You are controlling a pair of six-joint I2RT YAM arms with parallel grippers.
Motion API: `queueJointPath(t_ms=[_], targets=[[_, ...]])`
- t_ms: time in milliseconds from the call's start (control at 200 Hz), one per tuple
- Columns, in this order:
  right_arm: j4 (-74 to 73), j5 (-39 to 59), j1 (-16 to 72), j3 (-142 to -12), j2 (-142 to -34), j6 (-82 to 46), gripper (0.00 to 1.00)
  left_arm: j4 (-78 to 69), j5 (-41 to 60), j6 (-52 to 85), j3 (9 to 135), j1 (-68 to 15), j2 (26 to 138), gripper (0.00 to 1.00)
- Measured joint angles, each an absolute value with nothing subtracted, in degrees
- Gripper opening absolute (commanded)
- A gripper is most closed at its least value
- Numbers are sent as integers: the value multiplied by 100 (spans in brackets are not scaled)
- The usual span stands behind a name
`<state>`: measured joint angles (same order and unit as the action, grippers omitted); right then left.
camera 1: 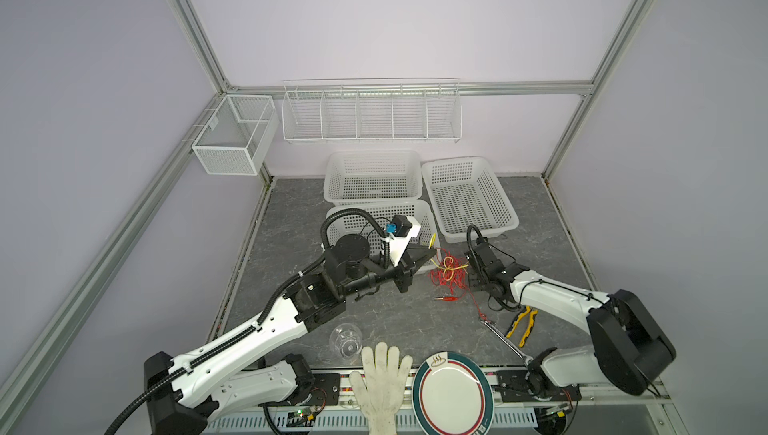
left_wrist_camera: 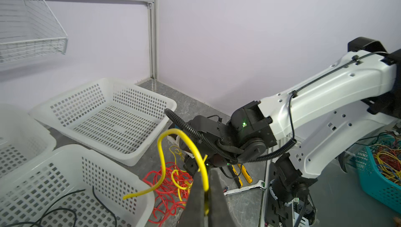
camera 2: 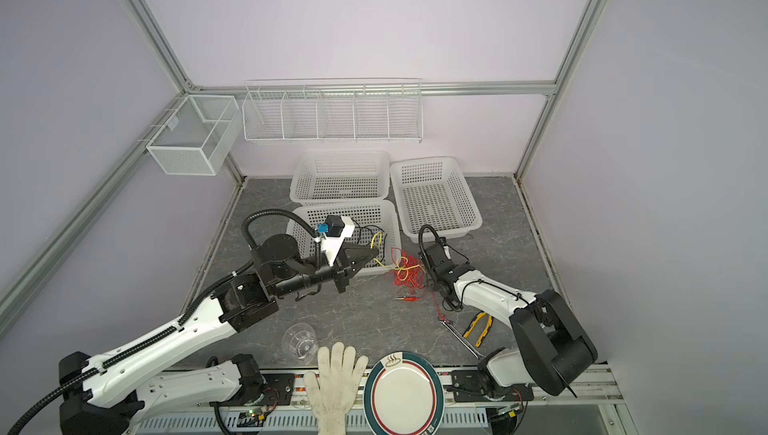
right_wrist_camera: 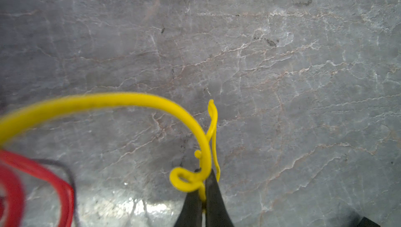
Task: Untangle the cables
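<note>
The cables (camera 1: pixel 446 275) lie heaped on the counter (camera 1: pixel 374 320) between the 2 arms, red wound through yellow. Left fingers (left_wrist_camera: pixel 194 197) and right fingers (right_wrist_camera: pixel 217 204) each pinch the yellow cable (right_wrist_camera: pixel 108 100) at separate spots, probably to draw it taut and out of the red loops (left_wrist_camera: pixel 167 184).

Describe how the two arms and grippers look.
The left arm and right arm have white moulded shells with black joints. A black corrugated hose runs along the left one; a thin black cable along the right. The left gripper and right gripper have dark, tapering fingers.
</note>
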<state>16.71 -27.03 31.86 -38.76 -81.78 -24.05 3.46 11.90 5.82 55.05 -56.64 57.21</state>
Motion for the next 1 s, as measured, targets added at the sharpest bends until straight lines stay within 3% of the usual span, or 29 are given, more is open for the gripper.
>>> queueJointPath(t_ms=[545, 1005], targets=[[1721, -2915, 3131, -3970, -8488, -2510, 6, 1365, -576, 64, 5511, -5664, 4322, 0], [1737, -3000, 3118, -3988, -8547, -2517, 6, 2018, -2722, -73, 6224, -5664, 3398, 0]])
